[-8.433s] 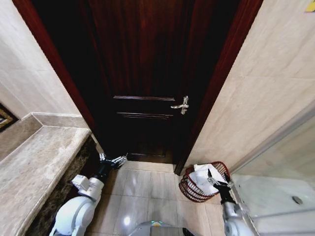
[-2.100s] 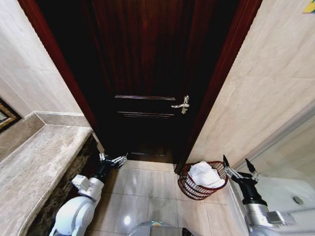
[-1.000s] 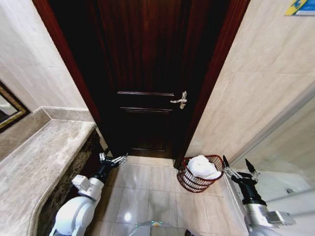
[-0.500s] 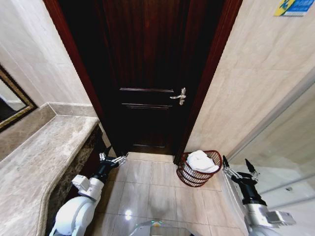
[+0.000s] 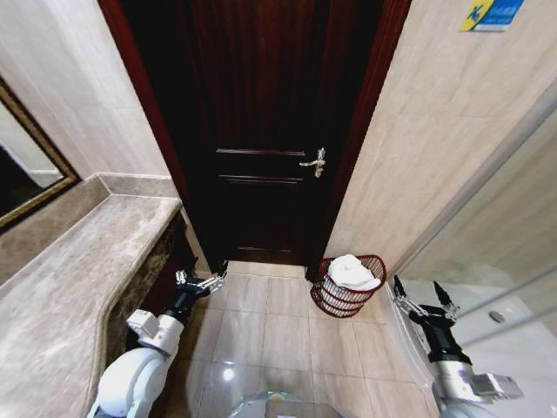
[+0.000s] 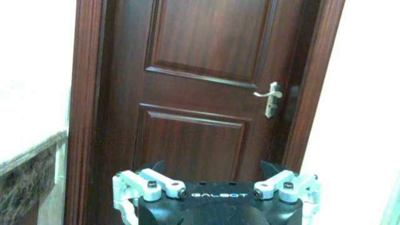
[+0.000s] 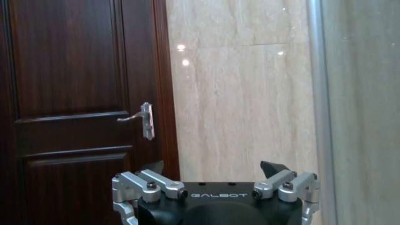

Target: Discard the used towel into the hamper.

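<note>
A: Where's the towel?

B: The white towel (image 5: 352, 272) is heaped inside the hamper (image 5: 347, 286), which stands on the tiled floor (image 5: 278, 331) ahead and to the left of the right gripper (image 5: 422, 296), just beside the dark door frame (image 5: 355, 131). The right gripper has its fingers spread wide, holding nothing.

A: And the other arm?

B: The left gripper (image 5: 202, 279) hangs low by the marble surface (image 5: 70, 287), fingers apart and empty. The hamper is well off to its right.

A: What's around?

B: A shut dark wood door (image 5: 261, 131) with a metal lever handle (image 5: 313, 162) straight ahead, beige tiled wall (image 5: 435, 148) behind the hamper, a glass shower panel (image 5: 513, 261) by the right gripper, and a framed mirror (image 5: 26, 174) above the surface.

A: Any writing?

B: "GALBOT" is printed on each gripper body in the wrist views. A blue sticker (image 5: 492, 14) sits high on the wall; its text can't be read.
</note>
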You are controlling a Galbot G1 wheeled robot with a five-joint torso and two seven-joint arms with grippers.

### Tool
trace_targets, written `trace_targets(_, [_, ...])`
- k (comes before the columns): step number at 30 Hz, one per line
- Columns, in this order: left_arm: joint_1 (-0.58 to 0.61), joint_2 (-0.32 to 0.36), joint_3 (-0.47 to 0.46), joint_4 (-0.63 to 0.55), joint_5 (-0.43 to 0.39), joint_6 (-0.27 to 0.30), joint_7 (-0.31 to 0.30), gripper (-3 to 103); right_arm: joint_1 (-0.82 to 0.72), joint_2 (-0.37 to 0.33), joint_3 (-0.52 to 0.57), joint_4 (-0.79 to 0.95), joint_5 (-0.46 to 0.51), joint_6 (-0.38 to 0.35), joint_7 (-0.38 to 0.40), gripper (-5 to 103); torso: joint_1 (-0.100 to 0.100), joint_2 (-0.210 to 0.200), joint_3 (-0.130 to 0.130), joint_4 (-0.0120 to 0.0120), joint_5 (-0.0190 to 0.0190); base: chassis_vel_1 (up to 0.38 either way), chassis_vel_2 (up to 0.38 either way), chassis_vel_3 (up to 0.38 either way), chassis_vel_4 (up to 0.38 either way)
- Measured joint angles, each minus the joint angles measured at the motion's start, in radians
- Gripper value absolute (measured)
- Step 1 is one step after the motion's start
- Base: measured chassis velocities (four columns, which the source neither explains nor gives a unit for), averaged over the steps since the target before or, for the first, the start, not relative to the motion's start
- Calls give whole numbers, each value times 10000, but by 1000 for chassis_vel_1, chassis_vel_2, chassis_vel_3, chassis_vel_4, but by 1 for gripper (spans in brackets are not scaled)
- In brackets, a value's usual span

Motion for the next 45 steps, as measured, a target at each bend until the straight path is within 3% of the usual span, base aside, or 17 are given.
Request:
trace_targets(27, [4,0,0,0,0,0,0,100,-3,0,-1,0,0,-1,0,100,-8,4,-3,0,-2,180,-187,-181,184])
trace_targets(45, [0,0,0,0,0,0,0,100,0,0,-1,0,0,-1,0,100,1,-1,0,1,-1,-8,7,6,-4])
